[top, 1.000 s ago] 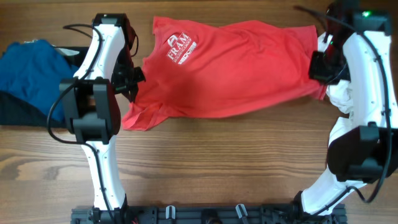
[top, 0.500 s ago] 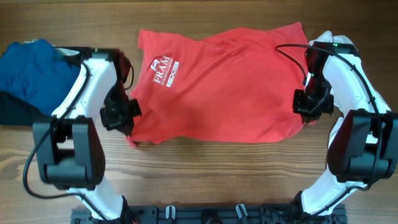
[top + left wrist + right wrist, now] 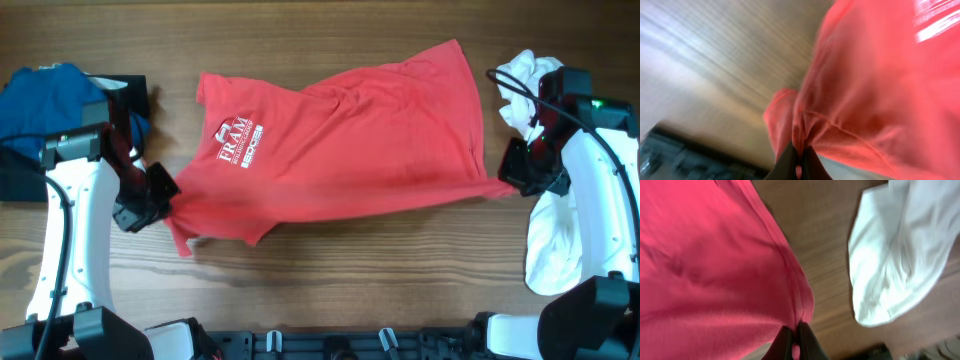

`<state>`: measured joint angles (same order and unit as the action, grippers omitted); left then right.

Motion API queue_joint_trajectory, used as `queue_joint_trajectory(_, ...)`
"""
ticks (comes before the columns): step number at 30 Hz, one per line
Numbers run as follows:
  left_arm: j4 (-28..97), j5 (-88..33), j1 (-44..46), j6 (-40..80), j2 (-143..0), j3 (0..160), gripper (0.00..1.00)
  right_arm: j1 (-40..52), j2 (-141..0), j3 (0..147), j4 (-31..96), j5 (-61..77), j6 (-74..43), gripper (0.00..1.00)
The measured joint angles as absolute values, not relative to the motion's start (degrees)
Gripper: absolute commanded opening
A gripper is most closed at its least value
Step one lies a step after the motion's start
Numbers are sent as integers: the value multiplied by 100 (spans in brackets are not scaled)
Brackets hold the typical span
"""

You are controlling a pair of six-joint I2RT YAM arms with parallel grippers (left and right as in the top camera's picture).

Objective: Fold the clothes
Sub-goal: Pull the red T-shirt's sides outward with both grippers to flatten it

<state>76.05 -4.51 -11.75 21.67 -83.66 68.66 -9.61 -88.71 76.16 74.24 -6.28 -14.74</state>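
The red T-shirt (image 3: 340, 150) was stretched print-up across mid-table, no fold yet made, its near edge pinched at either end by the clamped left gripper (image 3: 158, 195) and right gripper (image 3: 512, 180). The white garment (image 3: 552, 245) and blue garment (image 3: 45, 110) lay bunched at the sides, awaiting folding.

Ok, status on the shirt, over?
Left end effector, right end effector: both shut on red T-shirt corners. Shirt stretched between them, unfolded. White garment close beside right grip, not on shirt.
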Motion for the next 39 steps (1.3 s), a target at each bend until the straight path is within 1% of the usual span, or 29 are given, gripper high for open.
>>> queue_joint_trajectory(3, 7072, -836, -1175, 2158, -8366, 6866, 4, -961, -8871, 7612, 6982, -646, -1450, 4)
queue_joint_trajectory(7, 6565, -1002, -1175, 2158, -8366, 6862, 4, -961, -8871, 7609, 6377, -644, -1232, 4)
queue_joint_trajectory(18, 5446, -1341, -1175, 2171, -8405, 6860, 4, -961, -9139, 7609, 5605, -447, -1020, 4)
queue_joint_trajectory(25, 5065, -1343, -1168, 2171, -9059, 6860, 4, -961, -9605, 7609, 5266, -357, -976, 4)
queue_joint_trajectory(29, 4652, -1339, -996, 2171, -9487, 6860, 4, -958, -9904, 7609, 5065, -296, -972, 4)
queue_joint_trajectory(30, 4582, -1339, -932, 2174, -9594, 6860, 4, -958, -9977, 7609, 5006, -250, -952, 6)
queue_joint_trajectory(32, 4445, -1315, -856, 2171, -9765, 6860, 4, -952, -10110, 7609, 4834, -156, -884, 15)
queue_joint_trajectory(33, 4403, -1297, -838, 2171, -9826, 6860, 5, -943, -10145, 7609, 4759, -137, -845, 18)
queue_joint_trajectory(34, 4362, -1286, -836, 2171, -9887, 6860, 14, -941, -10160, 7609, 4665, -115, -829, 23)
queue_joint_trajectory(35, 4342, -1269, -836, 2174, -9929, 6860, 35, -932, -10162, 7609, 4567, -106, -821, 31)
queue_joint_trajectory(36, 4344, -1238, -836, 2189, -9959, 6860, 46, -932, -10162, 7609, 4491, -104, -808, 40)
queue_joint_trajectory(37, 4346, -1216, -836, 2156, -9970, 6860, 51, -932, -10165, 7609, 4440, -102, -770, 49)
queue_joint_trajectory(39, 4399, -1175, -836, 2171, -9970, 6860, 55, -932, -10165, 7609, 4390, -108, -781, 50)
